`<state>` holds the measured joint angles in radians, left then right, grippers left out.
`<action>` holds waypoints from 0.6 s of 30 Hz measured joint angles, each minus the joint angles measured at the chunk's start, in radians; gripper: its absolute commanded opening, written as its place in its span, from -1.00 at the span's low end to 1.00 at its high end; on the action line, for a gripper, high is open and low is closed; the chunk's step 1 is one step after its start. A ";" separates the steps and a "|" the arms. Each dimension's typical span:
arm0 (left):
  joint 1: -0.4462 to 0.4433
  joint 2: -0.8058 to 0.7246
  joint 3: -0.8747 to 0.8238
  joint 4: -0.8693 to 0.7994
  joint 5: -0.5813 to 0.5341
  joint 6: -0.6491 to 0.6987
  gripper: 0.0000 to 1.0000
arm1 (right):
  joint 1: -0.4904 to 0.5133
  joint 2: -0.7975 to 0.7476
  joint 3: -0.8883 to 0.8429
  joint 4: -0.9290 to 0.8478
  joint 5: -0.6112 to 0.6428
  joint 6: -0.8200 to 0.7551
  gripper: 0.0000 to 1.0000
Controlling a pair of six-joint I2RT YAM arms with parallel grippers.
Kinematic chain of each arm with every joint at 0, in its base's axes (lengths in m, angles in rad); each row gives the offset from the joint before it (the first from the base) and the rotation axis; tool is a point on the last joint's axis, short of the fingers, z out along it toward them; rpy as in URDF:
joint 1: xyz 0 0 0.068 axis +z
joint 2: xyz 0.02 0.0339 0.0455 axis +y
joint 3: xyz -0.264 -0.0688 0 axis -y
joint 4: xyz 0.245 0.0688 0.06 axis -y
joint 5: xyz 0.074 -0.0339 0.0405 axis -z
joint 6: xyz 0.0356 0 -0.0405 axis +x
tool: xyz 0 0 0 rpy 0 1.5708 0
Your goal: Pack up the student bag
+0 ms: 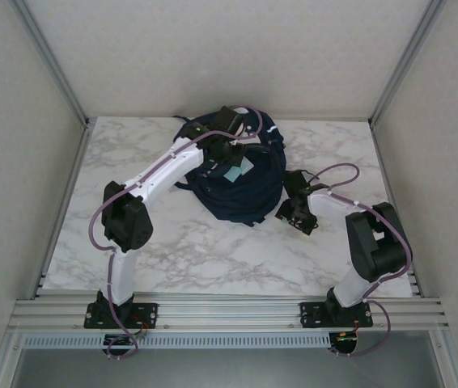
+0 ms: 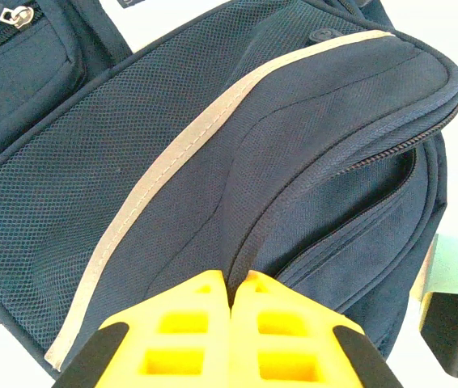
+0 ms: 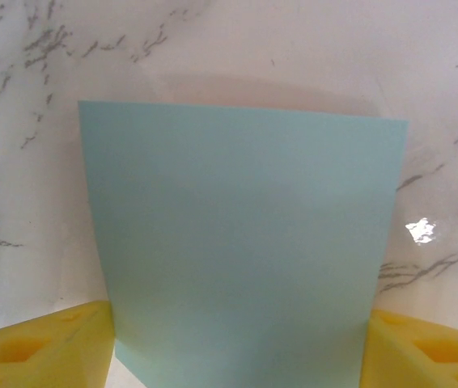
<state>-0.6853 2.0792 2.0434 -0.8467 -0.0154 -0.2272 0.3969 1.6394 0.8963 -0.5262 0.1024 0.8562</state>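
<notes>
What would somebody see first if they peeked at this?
The big navy student bag heaped at the far middle of the table, with the left hand pinched shut on its fabric. Next, the pale blue card between the right hand's yellow fingers.

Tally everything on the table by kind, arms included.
Navy backpack: 1
Pale blue sheets: 3
Robot arms: 2 (left arm, right arm)
Total: 6
</notes>
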 measured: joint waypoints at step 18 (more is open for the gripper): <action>0.000 0.000 0.038 -0.018 0.000 -0.006 -1.00 | 0.023 -0.218 0.126 -0.038 -0.154 -0.115 0.40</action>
<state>-0.6853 2.0792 2.0815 -0.8642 -0.0158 -0.2329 0.4194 1.4212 1.0225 -0.5644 -0.0513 0.7410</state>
